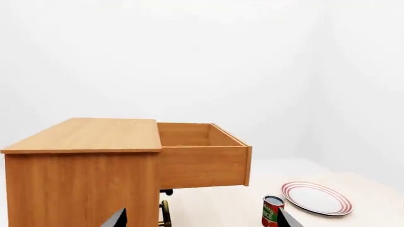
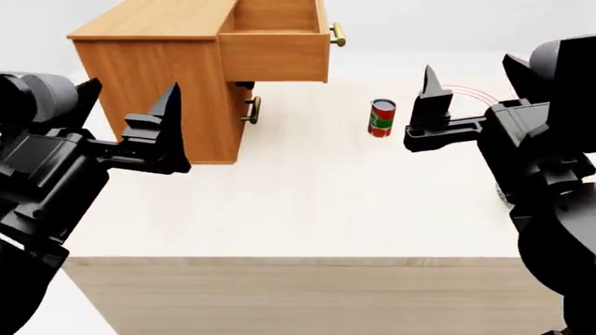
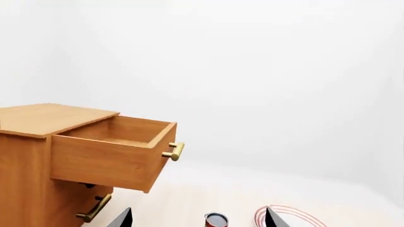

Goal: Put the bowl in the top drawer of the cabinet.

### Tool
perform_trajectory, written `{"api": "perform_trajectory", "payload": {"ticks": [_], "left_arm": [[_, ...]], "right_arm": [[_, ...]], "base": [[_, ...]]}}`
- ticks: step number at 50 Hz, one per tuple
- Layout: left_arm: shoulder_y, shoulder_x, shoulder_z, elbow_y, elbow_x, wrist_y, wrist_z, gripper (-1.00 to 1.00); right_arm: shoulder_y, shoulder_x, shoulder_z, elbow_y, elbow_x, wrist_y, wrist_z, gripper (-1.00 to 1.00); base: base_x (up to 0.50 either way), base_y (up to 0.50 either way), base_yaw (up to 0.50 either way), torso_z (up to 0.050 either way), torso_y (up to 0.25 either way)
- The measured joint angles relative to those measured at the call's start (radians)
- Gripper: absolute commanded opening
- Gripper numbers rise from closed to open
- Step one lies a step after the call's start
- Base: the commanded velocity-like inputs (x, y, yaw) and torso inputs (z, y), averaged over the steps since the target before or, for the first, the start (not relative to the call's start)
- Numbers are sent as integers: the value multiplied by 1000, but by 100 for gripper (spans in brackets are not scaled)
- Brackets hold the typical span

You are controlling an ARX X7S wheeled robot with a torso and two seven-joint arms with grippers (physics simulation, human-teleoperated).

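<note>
The bowl shows partly at the right of the head view, so the empty, spread right gripper (image 2: pixel 433 87) is nearer; the top drawer (image 2: pixel 275 52) stands pulled out ahead-left

Top drawer (image 2: pixel 276 43) pulled fully open from light-brown cabinet (image 2: pixel 158 77); bowl partly visible.

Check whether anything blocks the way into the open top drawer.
Nothing visible does: the top drawer is pulled out, its opening uncovered. The red can and red-ringed plate stand on the table beside it, apart. The bowl is partly in view.
</note>
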State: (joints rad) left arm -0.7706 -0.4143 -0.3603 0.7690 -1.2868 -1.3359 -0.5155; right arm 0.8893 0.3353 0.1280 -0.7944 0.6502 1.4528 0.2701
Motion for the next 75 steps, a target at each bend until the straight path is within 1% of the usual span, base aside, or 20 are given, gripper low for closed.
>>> {"api": "perform_trajectory", "payload": {"ticks": [6,11,17,27,39,49,61,75], "left_arm": [[-126,-84,-8,-47,-251,-29,-172,100],[-206,-145,1,-77,-399,-28,-272,100],[-272,-204,13,-101,-522,-13,-354,100],[-365,-294,56,-132,-672,35,-455,100],[-461,-378,115,-155,-791,90,-528,100],[-536,-436,162,-161,-869,134,-572,100],[-571,-463,188,-160,-906,164,-592,100],[-568,-472,189,-157,-913,179,-592,100]], "right_arm": [[102,45,9,48,105,34,49,100],[166,84,-19,114,133,9,51,100],[231,120,-71,224,123,-57,26,100],[340,147,-194,451,54,-182,-49,100],[494,125,-360,771,-57,-346,-164,100],[558,97,-445,985,-124,-445,-225,100],[588,62,-520,1203,-191,-547,-274,100],[609,35,-564,1346,-231,-610,-300,100]], "base": [[193,0,0,0,0],[200,0,0,0,0],[202,0,0,0,0],[203,0,0,0,0],[204,0,0,0,0],[203,0,0,0,0],[204,0,0,0,0],[203,0,0,0,0]]}}
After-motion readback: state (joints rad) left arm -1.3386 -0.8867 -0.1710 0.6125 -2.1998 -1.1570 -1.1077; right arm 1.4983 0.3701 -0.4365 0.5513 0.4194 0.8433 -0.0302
